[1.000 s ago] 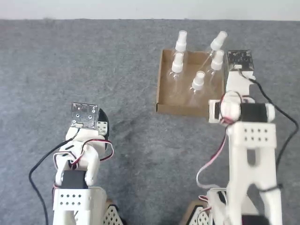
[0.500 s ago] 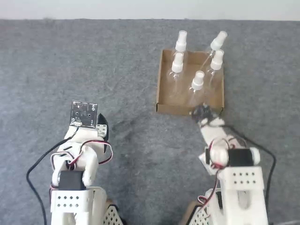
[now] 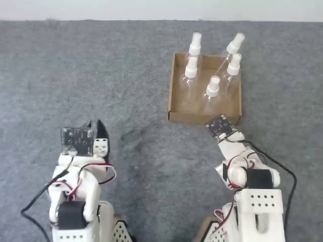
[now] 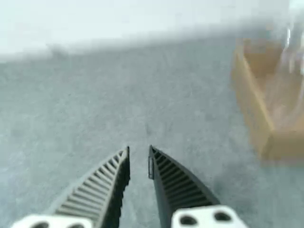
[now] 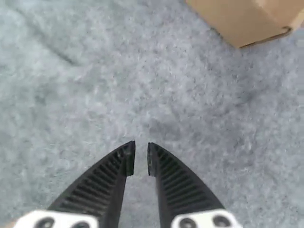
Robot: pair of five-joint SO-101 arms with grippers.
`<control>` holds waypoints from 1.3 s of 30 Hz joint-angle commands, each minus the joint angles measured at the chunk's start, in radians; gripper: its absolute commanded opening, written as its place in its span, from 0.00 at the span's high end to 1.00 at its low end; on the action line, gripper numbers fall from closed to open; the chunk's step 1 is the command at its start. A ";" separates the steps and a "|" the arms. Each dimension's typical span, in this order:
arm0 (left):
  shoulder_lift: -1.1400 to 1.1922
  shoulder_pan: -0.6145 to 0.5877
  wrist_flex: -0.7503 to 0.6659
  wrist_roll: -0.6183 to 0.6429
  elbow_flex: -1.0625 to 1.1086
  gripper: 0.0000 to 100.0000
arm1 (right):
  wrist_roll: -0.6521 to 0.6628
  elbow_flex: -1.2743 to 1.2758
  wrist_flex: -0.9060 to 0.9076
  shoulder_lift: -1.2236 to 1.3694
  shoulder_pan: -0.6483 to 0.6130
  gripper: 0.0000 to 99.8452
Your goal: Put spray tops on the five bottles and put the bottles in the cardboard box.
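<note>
Five clear bottles with white spray tops stand inside the cardboard box at the back right of the grey mat. My left gripper hovers high over bare mat at the front left, well left of the box, its jaws almost together with nothing between them. Over the mat just in front of the box's near corner is my right gripper, its jaws likewise nearly closed and empty. From above, the right arm's wrist board hides that gripper's fingers.
Grey carpet-like mat covers the table. Both arm bases stand at the front edge. A pale wall runs along the far edge.
The right arm has drawn back from beside the box to the front, folding low. The left arm has also pulled back slightly toward its base.
</note>
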 commanded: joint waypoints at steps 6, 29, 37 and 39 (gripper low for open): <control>-0.028 -0.015 -0.057 -0.009 0.035 0.94 | 0.006 0.081 -0.033 -0.019 0.183 0.98; -0.015 -0.014 0.109 -0.011 0.263 0.99 | 0.071 0.397 -0.183 -0.300 0.265 0.99; -0.017 -0.015 0.026 -0.009 0.263 0.99 | 0.126 0.433 -0.174 -0.581 0.257 0.99; -0.017 -0.015 0.043 -0.009 0.263 0.99 | 0.106 0.430 -0.171 -0.624 0.257 0.99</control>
